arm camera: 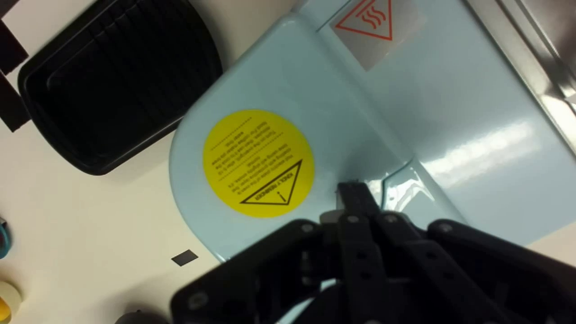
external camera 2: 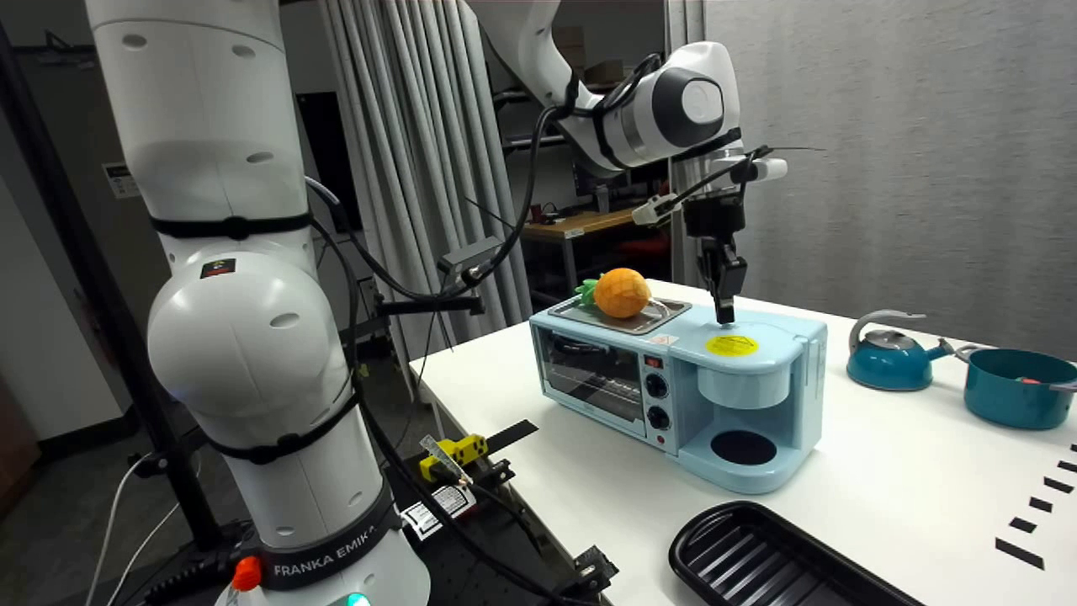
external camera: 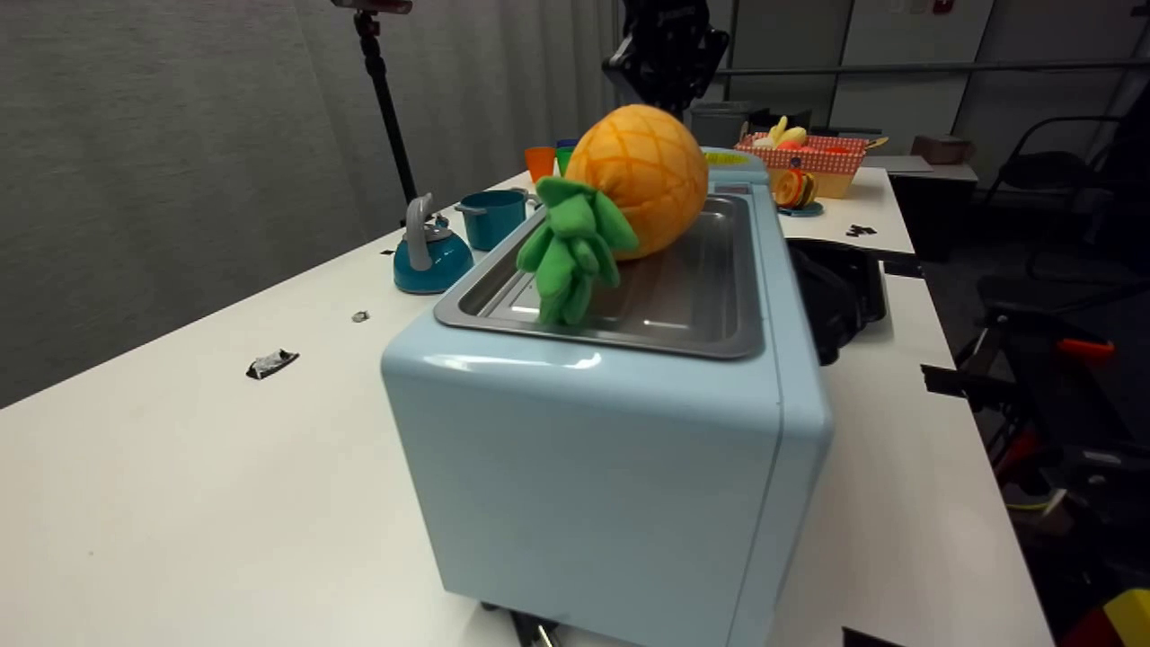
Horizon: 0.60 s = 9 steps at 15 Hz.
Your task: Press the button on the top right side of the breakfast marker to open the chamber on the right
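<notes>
The light-blue breakfast maker [external camera 2: 686,379] stands on the white table; it also shows in an exterior view [external camera: 593,476] and the wrist view [arm camera: 472,99]. Its right-hand chamber has a rounded lid [arm camera: 279,81] with a round yellow sticker [arm camera: 258,163]; the lid looks closed. My gripper [external camera 2: 724,318] is shut and empty, pointing down at the lid's top behind the sticker. In the wrist view my gripper's tips [arm camera: 353,185] sit beside a seam and a glossy corner patch [arm camera: 407,191]. I cannot tell whether they touch. The button is not clearly visible, perhaps covered by the fingertips.
A plush pineapple [external camera 2: 622,293] lies on the metal tray [external camera: 701,301] on top of the breakfast maker. A black pan [external camera 2: 774,564] lies in front of it. A teal kettle [external camera 2: 892,362] and teal pot [external camera 2: 1014,396] stand at its right.
</notes>
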{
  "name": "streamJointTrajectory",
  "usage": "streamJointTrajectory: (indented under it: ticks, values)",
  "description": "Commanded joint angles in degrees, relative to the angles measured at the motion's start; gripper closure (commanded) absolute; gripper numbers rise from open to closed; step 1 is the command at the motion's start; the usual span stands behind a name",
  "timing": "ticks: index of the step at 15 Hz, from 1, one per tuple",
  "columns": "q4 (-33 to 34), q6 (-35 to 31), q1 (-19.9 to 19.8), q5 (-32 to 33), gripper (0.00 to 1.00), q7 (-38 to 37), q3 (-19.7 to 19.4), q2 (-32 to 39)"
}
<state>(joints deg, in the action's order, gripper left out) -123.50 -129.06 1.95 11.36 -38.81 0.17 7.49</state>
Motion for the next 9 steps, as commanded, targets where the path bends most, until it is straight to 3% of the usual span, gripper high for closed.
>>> streamJointTrajectory:
  ticks: [1,9]
  values:
    - [-0.7,-1.1,0.6,0.9,1.00,-1.6,-0.8,0.3]
    - [-6.3,-8.9,0.1,4.1,1.00,-2.0,-1.6,3.9]
